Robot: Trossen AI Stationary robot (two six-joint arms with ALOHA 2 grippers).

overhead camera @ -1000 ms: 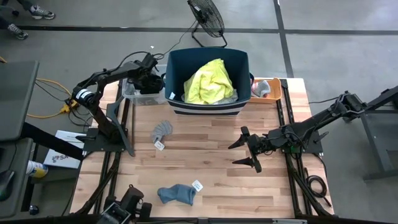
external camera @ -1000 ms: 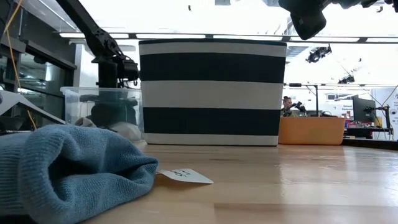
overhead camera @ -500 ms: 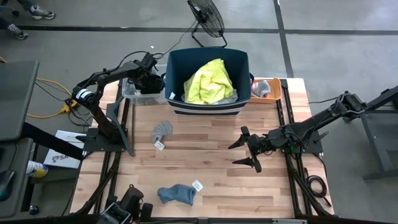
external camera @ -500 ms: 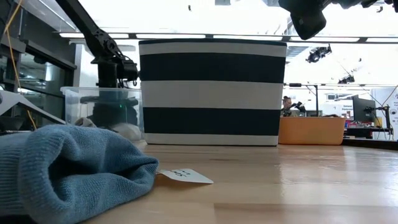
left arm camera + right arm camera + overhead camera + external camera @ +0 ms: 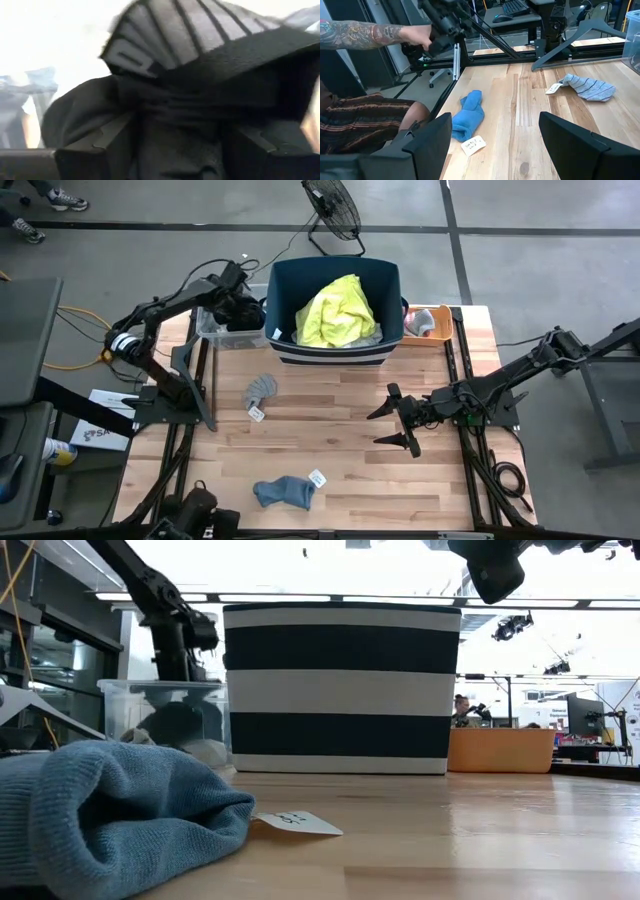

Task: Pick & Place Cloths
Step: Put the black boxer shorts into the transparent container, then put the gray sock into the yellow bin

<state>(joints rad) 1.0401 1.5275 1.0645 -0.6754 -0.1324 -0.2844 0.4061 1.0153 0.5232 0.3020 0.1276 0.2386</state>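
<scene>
My left gripper (image 5: 240,308) hangs open in a clear plastic bin (image 5: 130,705) at the table's far left, beside the navy striped tub (image 5: 340,690). A black cloth with a grey striped band (image 5: 200,65) lies in the bin below its fingers; in the low view it shows as a dark heap (image 5: 175,725) under the raised gripper (image 5: 185,635). A neon yellow shirt (image 5: 335,310) fills the tub. A grey striped sock (image 5: 262,390) and a blue sock (image 5: 285,492) lie flat on the table. My right gripper (image 5: 395,420) hovers open at mid-right.
A small orange tray (image 5: 432,320) stands right of the tub. A person's arm (image 5: 370,35) reaches in at the table's near left corner. A fan (image 5: 332,210) stands on the floor behind the tub. Bare wood lies between the two socks and my right gripper.
My left gripper has risen a little inside the clear bin, and the dark cloth stays in the bin below it.
</scene>
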